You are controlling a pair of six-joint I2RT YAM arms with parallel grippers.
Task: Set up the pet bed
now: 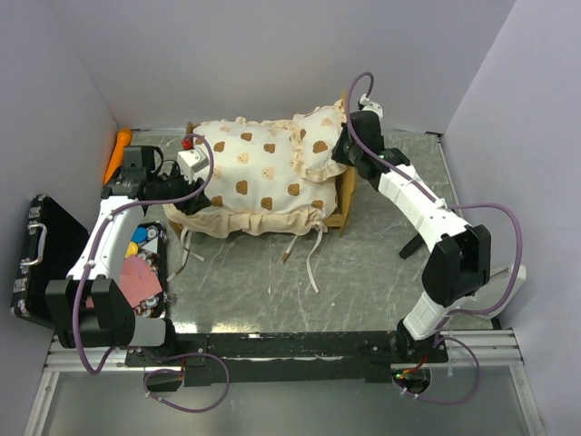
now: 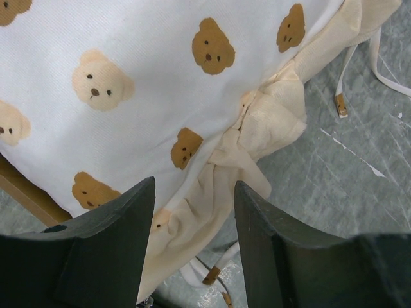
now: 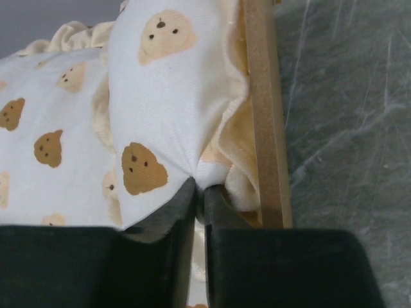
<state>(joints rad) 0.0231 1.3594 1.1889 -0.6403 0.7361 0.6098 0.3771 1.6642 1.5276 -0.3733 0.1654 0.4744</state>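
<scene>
Pet bed [image 1: 272,195] sits at the back middle of the tabletop [image 1: 363,282], and we're well into the dressing stage. The bear-print mattress [image 1: 245,168] is spread over the frame with its ruffle spilling over the near rail, and the pillow [image 1: 318,145] lies at the headboard end.

Over on the right, the right tool [image 3: 200,192] is pinched narrow on the pillow's lower corner. Fabric is caught between its two fingers, right beside the wooden headboard [image 3: 263,128], so we read this step as seating the pillow against that board.

At the other end, the left tool [image 2: 194,218] stands wide and holds nothing. It hovers over the ruffle [image 2: 257,141] at the mattress's foot corner, and we can't tell whether it touches the cloth. Loose ties [image 1: 313,263] trail on the tabletop in front.

Next move, as we judge it: the right arm nudges the pillow square and flat, then lets go without dragging it back out. The left could close on that ruffle and tug the mattress straight. It's soft cloth, so slow, short pulls look wise.
</scene>
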